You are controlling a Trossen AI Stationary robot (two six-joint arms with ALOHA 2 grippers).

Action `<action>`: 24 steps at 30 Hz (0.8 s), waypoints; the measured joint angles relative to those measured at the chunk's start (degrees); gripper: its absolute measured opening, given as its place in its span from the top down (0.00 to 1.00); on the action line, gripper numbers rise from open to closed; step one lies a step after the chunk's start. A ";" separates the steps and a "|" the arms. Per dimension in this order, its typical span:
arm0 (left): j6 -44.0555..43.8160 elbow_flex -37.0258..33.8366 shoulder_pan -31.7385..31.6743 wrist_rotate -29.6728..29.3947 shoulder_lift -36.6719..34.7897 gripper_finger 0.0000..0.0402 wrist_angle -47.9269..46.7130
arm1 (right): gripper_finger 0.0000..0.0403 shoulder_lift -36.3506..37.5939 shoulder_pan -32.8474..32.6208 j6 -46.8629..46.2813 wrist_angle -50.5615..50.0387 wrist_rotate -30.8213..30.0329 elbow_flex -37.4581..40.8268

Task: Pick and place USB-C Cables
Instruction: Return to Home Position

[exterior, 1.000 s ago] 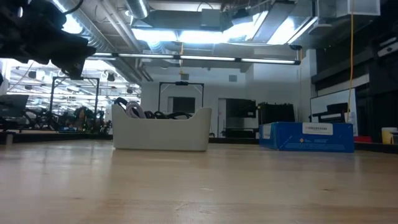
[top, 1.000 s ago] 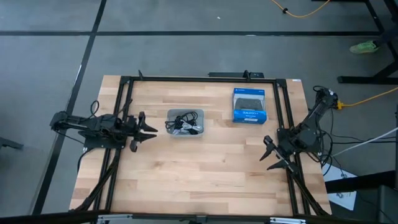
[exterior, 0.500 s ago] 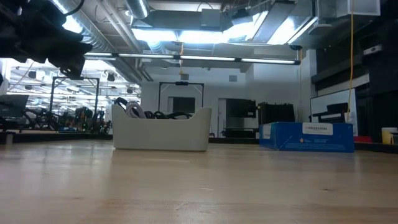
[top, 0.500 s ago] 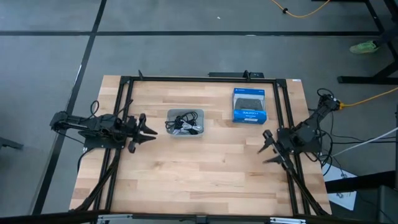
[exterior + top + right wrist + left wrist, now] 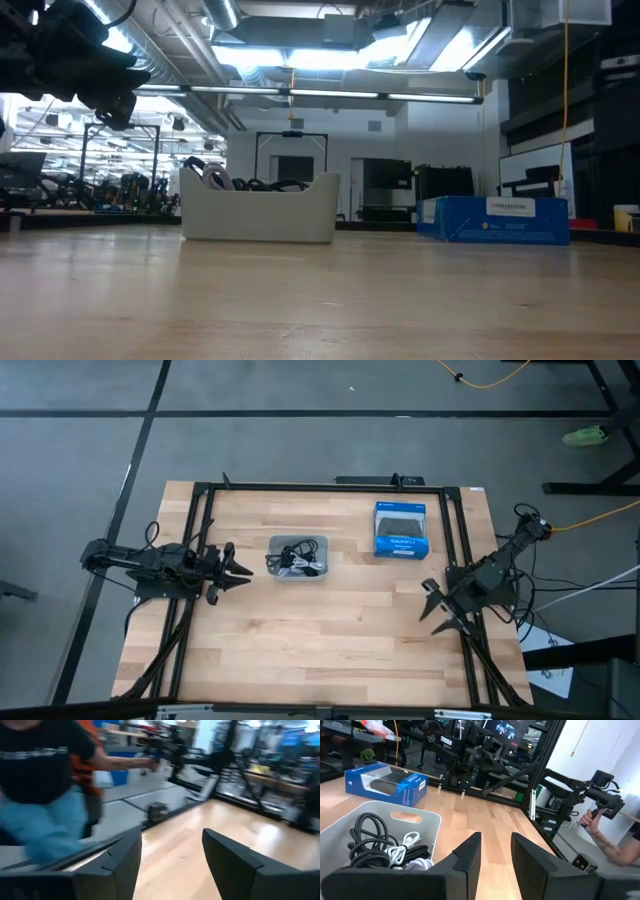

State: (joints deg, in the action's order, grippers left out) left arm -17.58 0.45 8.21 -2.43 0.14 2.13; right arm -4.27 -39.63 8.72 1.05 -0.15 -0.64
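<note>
The USB-C cables (image 5: 296, 557), black and white, lie loosely coiled together inside the translucent grey tray (image 5: 322, 542) at the table's middle; they also show in the left wrist view (image 5: 385, 847), and their loops stick up over the tray's rim in the low view (image 5: 215, 176). My left gripper (image 5: 246, 572) is open and empty just left of the tray, pointing at it; its fingers (image 5: 470, 852) stand beside the tray's near corner. My right gripper (image 5: 432, 608) is open and empty near the table's right edge.
A blue-and-black retail box (image 5: 402, 530) lies at the far right of the tray, also seen in the low view (image 5: 495, 220). A black frame (image 5: 300, 486) runs round the table. A person (image 5: 45, 785) stands beyond the table; a hand (image 5: 594, 820) shows off the table.
My right gripper has swung a little toward the table's far edge, turning, and then come back toward the near edge, staying open and empty. The cables and tray have not moved.
</note>
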 joint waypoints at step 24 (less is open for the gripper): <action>4.63 0.04 -4.73 0.73 0.26 0.75 -1.38 | 0.47 -7.31 25.77 -3.79 1.68 -10.27 0.00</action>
State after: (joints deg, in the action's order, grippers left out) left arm -12.95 0.49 3.49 -1.69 0.40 0.75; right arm -11.57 -13.86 4.93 2.74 -10.42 -0.64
